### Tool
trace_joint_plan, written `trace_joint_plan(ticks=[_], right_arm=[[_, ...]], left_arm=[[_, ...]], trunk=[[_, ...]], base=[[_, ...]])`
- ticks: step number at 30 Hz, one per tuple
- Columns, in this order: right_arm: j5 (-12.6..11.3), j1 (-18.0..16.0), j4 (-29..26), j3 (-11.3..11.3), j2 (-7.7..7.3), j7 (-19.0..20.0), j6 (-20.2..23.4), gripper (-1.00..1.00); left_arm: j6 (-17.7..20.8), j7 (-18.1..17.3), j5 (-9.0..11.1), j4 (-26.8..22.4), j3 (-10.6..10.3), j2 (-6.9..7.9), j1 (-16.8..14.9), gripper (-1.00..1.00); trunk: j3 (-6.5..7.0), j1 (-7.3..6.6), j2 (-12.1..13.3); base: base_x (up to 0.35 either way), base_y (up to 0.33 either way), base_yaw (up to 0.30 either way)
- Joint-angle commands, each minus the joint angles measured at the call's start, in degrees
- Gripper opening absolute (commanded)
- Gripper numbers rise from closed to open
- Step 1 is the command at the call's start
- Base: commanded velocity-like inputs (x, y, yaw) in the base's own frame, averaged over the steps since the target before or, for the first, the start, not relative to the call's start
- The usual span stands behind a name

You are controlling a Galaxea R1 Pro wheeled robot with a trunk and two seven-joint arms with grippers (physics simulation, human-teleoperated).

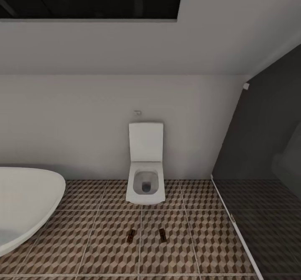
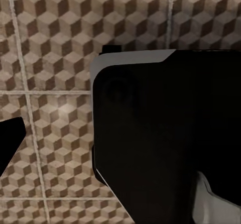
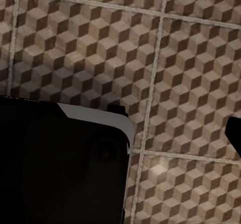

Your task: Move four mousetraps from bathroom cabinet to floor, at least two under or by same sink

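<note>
Two mousetraps (image 1: 131, 236) (image 1: 162, 235) lie flat on the bathroom floor (image 1: 104, 246), side by side just in front of the toilet (image 1: 145, 175). They look light, stiff and thin, best pinched across the wooden long edges, clear of the metal parts. Both arms' jaws are released.

Head cam is looking fwd and down from high up at the toilet (image 1: 145, 169) and far wall. Both wrist cams are pointing down, close over the tiled floor (image 2: 55, 58), which all three views are sharing.
</note>
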Motion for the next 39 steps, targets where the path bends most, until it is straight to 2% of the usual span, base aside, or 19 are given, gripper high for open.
trace_joint_plan(ticks=[1, 8, 13, 17, 39], right_arm=[[-0.43, -0.03, -0.01, 0.50, 0.03, -0.12, 0.00, 1.00], [-0.35, -0.03, -0.06, 0.50, 0.05, -0.10, 0.12, 1.00], [-0.45, -0.03, -0.12, 0.47, 0.08, -0.05, 0.03, 1.00], [-0.47, -0.03, -0.15, 0.44, 0.09, -0.02, -0.05, 1.00], [-0.52, -0.03, -0.90, 0.41, 0.11, 0.06, -0.21, 1.00]], left_arm=[[-0.35, -0.08, 0.34, 0.26, -0.42, 0.23, -0.08, 1.00], [-0.30, -0.11, 0.32, 0.26, -0.42, 1.93, -0.05, 1.00], [-0.32, -0.20, 0.27, 0.11, -0.42, 4.04, -0.04, 1.00], [-0.36, -0.25, 0.27, 0.09, -0.48, 4.36, -0.01, 1.00], [-0.38, -0.32, 0.27, -0.01, -0.50, 4.13, -0.01, 1.00]], trunk=[[-0.11, 0.03, -0.11], [-0.11, 0.03, -0.11], [-0.11, 0.03, -0.11], [-0.11, 0.03, -0.11], [-0.11, 0.03, -0.11]], base=[[0.000, 0.000, 0.000], [0.000, 0.000, 0.000], [0.000, 0.000, 0.000], [0.000, 0.000, 0.000], [0.000, 0.000, 0.000]])
